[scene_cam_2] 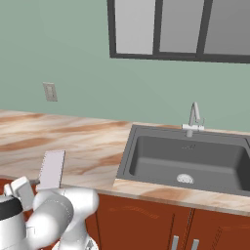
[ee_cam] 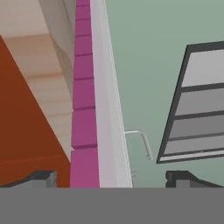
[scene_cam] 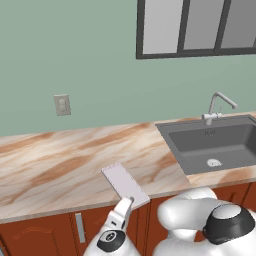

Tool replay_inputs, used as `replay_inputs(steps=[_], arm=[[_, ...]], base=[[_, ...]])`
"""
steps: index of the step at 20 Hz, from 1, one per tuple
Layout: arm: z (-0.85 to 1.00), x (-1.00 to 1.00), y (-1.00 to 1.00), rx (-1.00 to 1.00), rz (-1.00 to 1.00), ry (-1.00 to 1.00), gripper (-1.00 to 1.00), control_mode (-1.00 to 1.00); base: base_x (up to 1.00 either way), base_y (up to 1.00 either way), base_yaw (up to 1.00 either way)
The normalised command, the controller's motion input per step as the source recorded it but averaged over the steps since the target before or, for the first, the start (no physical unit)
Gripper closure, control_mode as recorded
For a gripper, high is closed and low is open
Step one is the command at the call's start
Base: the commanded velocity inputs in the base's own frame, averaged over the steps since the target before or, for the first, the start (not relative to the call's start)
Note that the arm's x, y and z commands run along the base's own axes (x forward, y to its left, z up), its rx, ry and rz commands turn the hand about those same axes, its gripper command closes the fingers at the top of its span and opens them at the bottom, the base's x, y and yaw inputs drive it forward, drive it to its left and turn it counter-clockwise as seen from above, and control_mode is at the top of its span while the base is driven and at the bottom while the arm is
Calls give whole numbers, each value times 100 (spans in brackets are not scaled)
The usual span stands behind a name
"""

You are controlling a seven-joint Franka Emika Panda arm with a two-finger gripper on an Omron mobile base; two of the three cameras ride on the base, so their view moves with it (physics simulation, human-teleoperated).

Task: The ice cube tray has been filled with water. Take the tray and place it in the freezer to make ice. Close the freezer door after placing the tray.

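Ice cube tray [scene_cam: 125,185] lies flat on the marble counter [scene_cam: 60,165], at its front edge, with its near short end poking slightly past the lip over the red-brown cabinet fronts [scene_cam: 45,232]. Its long axis runs from that front edge back toward the green wall [scene_cam: 75,55], angled a little away from the sink [scene_cam: 215,142].

The gripper [ee_cam: 111,178] sits right at the tray's left long side, close to its near end, level with the counter edge, and looks across the tray's width. In the hand view the tray [ee_cam: 94,96] shows edge-on as a pale strip with a magenta side, rising between the two dark finger tips [ee_cam: 41,178], which stand wide apart, one on each side of it and neither touching. So the fingers are spread and hold nothing.

The relation that matters is this alignment: the tray lies directly ahead of the hand, thin edge toward it, already inside the gap between the fingers. My reading is that a short advance across the tray's width, then a squeeze across its thickness, would take it. Because it is water-filled and thin, keeping it level afterwards looks like the delicate part.

The faucet [ee_cam: 141,142] and window [ee_cam: 197,100] lie beyond the tray's right long side.
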Motion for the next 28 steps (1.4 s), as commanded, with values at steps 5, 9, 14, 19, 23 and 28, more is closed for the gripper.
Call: replay_inputs(steps=[5, 9, 14, 19, 23, 28], arm=[[-12, 4, 0, 0, 0, 0, -100, -100], [0, 16, 0, 0, 0, 0, -100, -100], [0, 28, 0, 0, 0, 0, -100, -100], [0, 17, 0, 0, 0, 0, 100, -100], [0, -6, 0, 0, 0, 0, 100, -100], [31, -30, 0, 0, 0, -1, 100, -100]], base=[[0, 0, 0], [0, 0, 0], [0, 0, 0], [0, 0, 0], [0, 0, 0], [0, 0, 0]])
